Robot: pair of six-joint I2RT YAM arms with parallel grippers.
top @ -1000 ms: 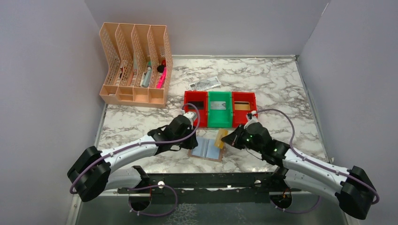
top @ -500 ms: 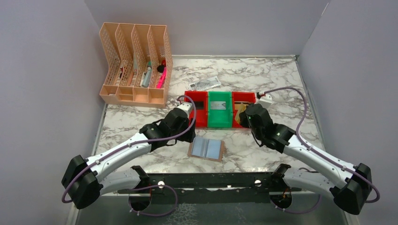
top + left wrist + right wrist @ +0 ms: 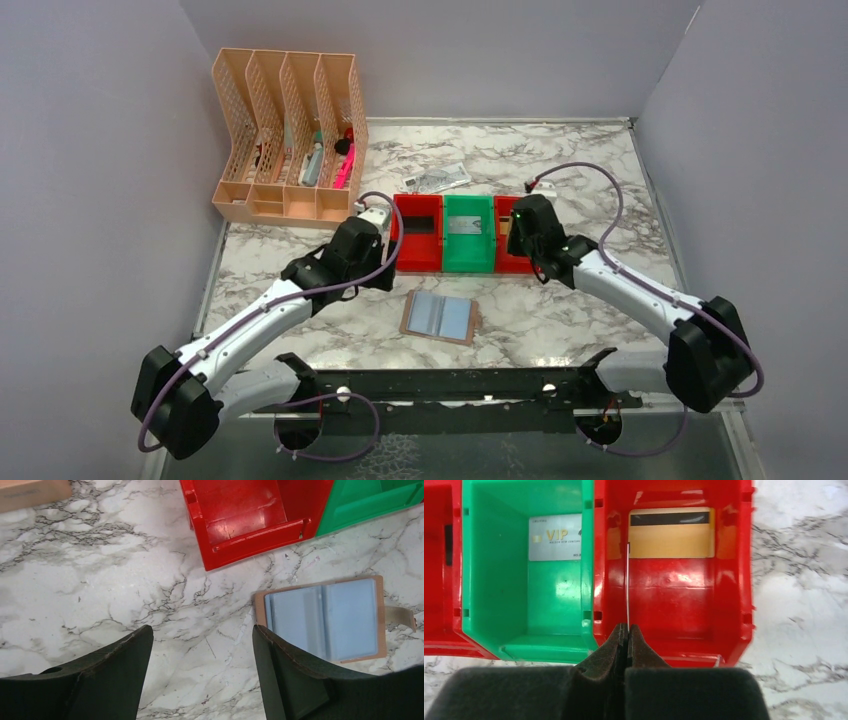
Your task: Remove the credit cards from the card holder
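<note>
The tan card holder (image 3: 440, 317) lies open on the marble, its two pale blue-grey panels up; it also shows in the left wrist view (image 3: 322, 620). My right gripper (image 3: 627, 630) is shut on a thin credit card (image 3: 628, 585), seen edge-on, held upright over the right red bin (image 3: 734, 580). A gold card with a black stripe (image 3: 671, 535) lies in that bin. A silver VIP card (image 3: 555, 537) lies in the green bin (image 3: 479, 580). My left gripper (image 3: 202, 635) is open and empty over bare marble, left of the holder.
A left red bin (image 3: 417, 232) stands beside the green one, with a dark shape inside. A crumpled note (image 3: 437, 179) lies behind the bins. A peach desk organiser (image 3: 290, 140) stands at the back left. Grey walls enclose the table.
My right gripper has carried a card from the holder up to the right red bin. My left gripper has pulled back left, off the holder.
</note>
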